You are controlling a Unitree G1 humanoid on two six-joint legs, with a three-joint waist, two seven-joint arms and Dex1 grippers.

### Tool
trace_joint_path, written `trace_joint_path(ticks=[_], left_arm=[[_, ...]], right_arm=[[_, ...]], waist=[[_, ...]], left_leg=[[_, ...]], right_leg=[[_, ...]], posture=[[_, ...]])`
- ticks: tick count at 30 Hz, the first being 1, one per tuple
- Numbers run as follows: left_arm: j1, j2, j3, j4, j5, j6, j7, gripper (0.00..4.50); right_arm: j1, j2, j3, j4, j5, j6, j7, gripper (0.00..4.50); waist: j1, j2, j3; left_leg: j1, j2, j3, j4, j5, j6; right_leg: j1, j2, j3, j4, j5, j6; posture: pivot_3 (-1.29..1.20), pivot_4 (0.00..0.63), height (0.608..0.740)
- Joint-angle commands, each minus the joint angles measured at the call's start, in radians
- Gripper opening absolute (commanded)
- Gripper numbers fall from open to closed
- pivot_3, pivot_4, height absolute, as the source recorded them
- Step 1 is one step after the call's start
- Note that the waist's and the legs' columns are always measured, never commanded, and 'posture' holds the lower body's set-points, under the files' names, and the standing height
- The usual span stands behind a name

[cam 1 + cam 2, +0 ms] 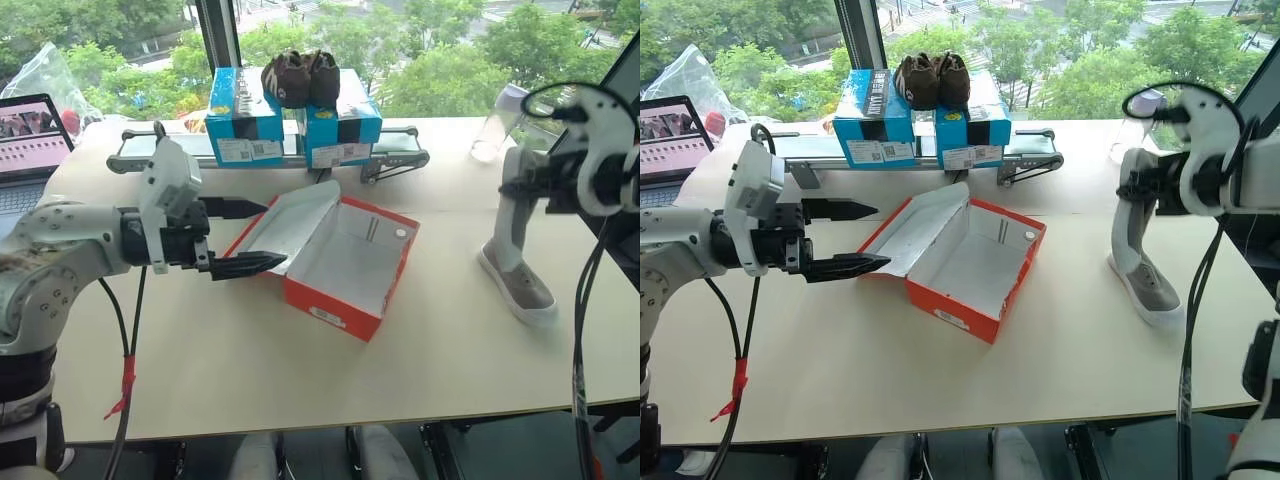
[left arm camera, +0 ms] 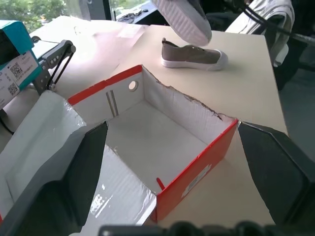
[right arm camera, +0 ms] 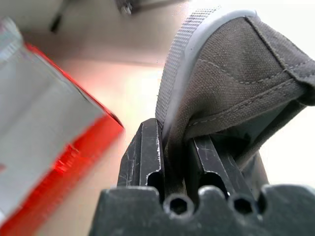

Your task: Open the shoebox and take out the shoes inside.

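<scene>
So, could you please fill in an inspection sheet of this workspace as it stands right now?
Surface: pale table, bare in front.
Job's things: red shoebox open and emptied, lid folded back; one grey shoe lies on the table, the second shoe hangs toe-down from the right gripper above it.
Clutter: two blue boxes carrying a dark brown shoe pair, a laptop, a plastic bag, a clear cup.
Grippers: left gripper open, holding nothing, beside the lid; right gripper shut on the second shoe.
Cables: black cables along both arms.
Surroundings: window with trees outside.
</scene>
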Motion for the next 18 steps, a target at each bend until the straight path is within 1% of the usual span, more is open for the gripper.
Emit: trace_joint_path(ticks=[1, 4, 10, 14, 18], left_arm=[[-0.032, -0.006, 0.036, -0.012, -0.039, 0.008, 0.020, 4.50], [-0.036, -0.008, 0.035, -0.015, -0.051, 0.010, 0.030, 4.50], [-0.034, -0.011, 0.035, -0.022, -0.056, 0.009, 0.043, 4.50], [-0.017, -0.009, 0.040, -0.035, -0.054, 0.010, 0.051, 4.50], [-0.001, -0.002, 0.054, -0.046, -0.060, 0.015, 0.061, 4.50]], right_arm=[[0.040, -0.047, 0.068, -0.080, -0.079, -0.075, 0.075, 0.20], [0.061, -0.024, 0.098, -0.077, -0.120, -0.097, 0.104, 0.20], [0.111, 0.036, 0.235, -0.073, -0.246, -0.168, 0.152, 0.20], [0.128, 0.077, 0.308, 0.001, -0.347, -0.245, 0.178, 0.20], [0.165, 0.086, 0.372, 0.034, -0.428, -0.294, 0.214, 0.20]], waist=[[0.001, 0.000, 0.000], [0.002, 0.000, 0.000], [0.004, 0.000, 0.000], [0.006, 0.000, 0.000], [0.016, 0.000, 0.000]], left_leg=[[0.000, 0.000, 0.000, 0.000, 0.000, 0.000], [0.000, 0.000, 0.001, 0.001, 0.000, 0.000], [0.000, 0.000, 0.002, 0.002, 0.000, 0.000], [0.000, 0.000, 0.003, 0.003, 0.000, 0.000], [0.000, 0.000, 0.003, 0.008, 0.000, 0.000]], right_leg=[[0.000, 0.000, 0.000, 0.000, 0.000, 0.000], [0.000, 0.000, 0.001, 0.000, 0.000, 0.001], [0.000, 0.000, 0.001, 0.000, 0.001, 0.001], [0.000, 0.000, 0.001, 0.001, 0.001, 0.002], [0.002, 0.000, 0.001, 0.001, 0.001, 0.002]], posture=[[0.00, 0.150, 0.740], [0.00, 0.150, 0.740], [0.00, 0.150, 0.740], [0.00, 0.150, 0.740], [0.00, 0.150, 0.740]])
